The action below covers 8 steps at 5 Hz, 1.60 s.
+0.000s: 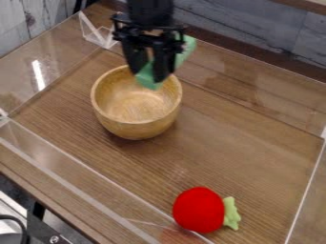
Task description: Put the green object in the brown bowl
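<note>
The light green block [155, 76] hangs tilted in the air, clamped between the black fingers of my gripper [152, 67]. It hovers over the far right part of the brown bowl [136, 102], just above the rim. The round wooden bowl stands on the table at centre left and its inside shows nothing in it. My arm comes down from the top edge of the frame.
A red round plush toy [201, 209] with a pale green leafy end lies near the front right. Clear plastic walls [76, 181] border the wooden table. A transparent stand [99, 31] sits at the back left.
</note>
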{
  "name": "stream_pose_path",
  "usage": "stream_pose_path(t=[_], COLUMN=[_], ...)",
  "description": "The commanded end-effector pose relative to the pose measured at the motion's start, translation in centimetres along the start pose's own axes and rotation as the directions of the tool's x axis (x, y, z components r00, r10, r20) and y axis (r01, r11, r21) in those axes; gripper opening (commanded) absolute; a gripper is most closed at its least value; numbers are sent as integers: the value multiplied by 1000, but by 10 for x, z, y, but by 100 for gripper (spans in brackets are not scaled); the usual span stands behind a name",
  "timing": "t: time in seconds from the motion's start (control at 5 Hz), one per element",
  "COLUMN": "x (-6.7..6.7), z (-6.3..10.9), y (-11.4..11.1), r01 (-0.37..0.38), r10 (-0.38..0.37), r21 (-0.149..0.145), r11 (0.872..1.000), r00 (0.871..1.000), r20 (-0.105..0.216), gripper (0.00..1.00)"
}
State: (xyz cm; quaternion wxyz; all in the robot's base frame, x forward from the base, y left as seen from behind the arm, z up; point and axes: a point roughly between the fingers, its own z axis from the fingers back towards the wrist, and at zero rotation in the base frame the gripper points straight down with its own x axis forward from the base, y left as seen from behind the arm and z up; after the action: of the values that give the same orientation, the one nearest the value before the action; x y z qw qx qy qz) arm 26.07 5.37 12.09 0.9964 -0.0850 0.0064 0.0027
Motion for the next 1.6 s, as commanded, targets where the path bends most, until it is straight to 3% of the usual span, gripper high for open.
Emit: stream_pose_path(t=[0.0,0.2,0.6,0.8,1.0,1.2,1.4], x=[-12,-11,6,15,23,22,23], z=[9,-3,-31,-36,-20,-28,-32], y=[16,26,30,32,24,21,18], r01=[30,-11,-152,-194,-201,-203,-207], r10=[-32,8,142,180,185,186,190], r21=[29,41,78,93,97,102,105], r11=[999,999,985,977,975,974,973], r00=[998,998,983,973,970,971,971], r20=[52,67,114,141,159,150,148], gripper=[0,0,0,0,0,100,100])
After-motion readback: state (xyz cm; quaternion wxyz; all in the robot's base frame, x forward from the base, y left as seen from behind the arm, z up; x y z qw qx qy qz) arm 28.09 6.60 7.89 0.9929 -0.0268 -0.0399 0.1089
